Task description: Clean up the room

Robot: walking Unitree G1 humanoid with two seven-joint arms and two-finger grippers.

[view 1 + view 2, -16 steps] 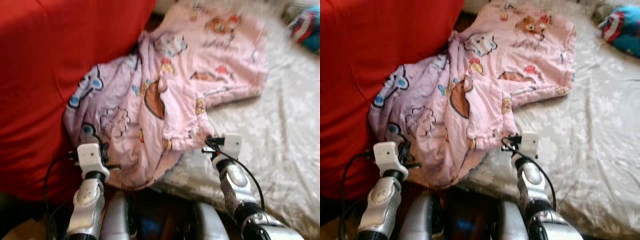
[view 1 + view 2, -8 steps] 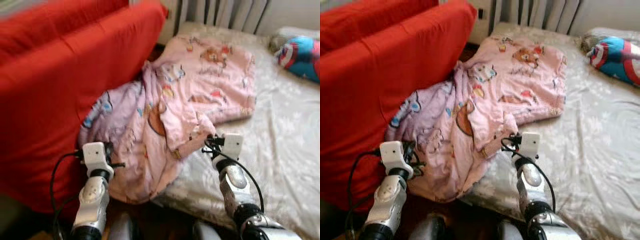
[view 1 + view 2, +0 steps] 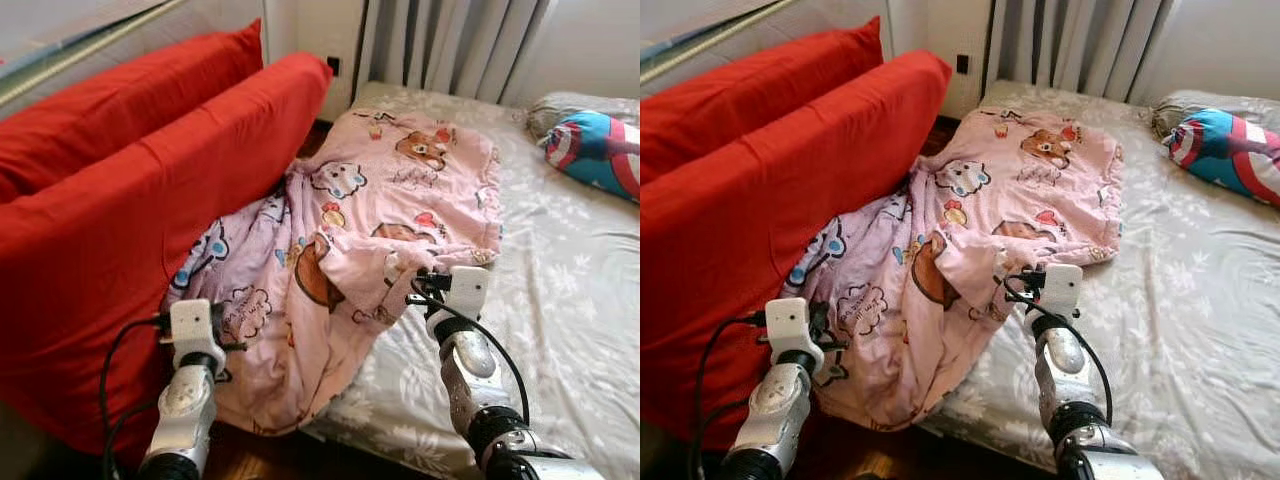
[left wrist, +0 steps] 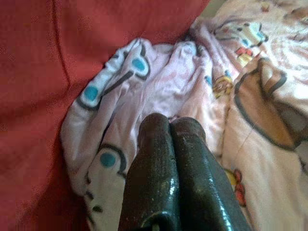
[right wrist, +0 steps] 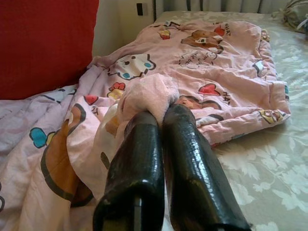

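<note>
A pink blanket (image 3: 400, 190) printed with cartoon animals lies across the left part of the bed (image 3: 570, 300). It spills over the bed's edge against a red cushion. My left gripper (image 3: 222, 328) is raised at the blanket's hanging left edge. Its fingers (image 4: 159, 159) are pressed together, and folds of the blanket (image 4: 159, 82) gather at their tips. My right gripper (image 3: 415, 290) is over the bed's edge, shut on a bunched pink fold (image 5: 147, 94) of the blanket.
Two big red cushions (image 3: 130, 200) stand on the left, tight against the bed. A blue, red and white pillow (image 3: 600, 150) lies at the bed's far right. Grey curtains (image 3: 450, 45) hang behind. Dark wood floor (image 3: 250, 460) shows below the blanket.
The camera has risen and tilted up, so more of the bed, cushions and curtains now shows. Both grippers stay shut at the blanket as before.
</note>
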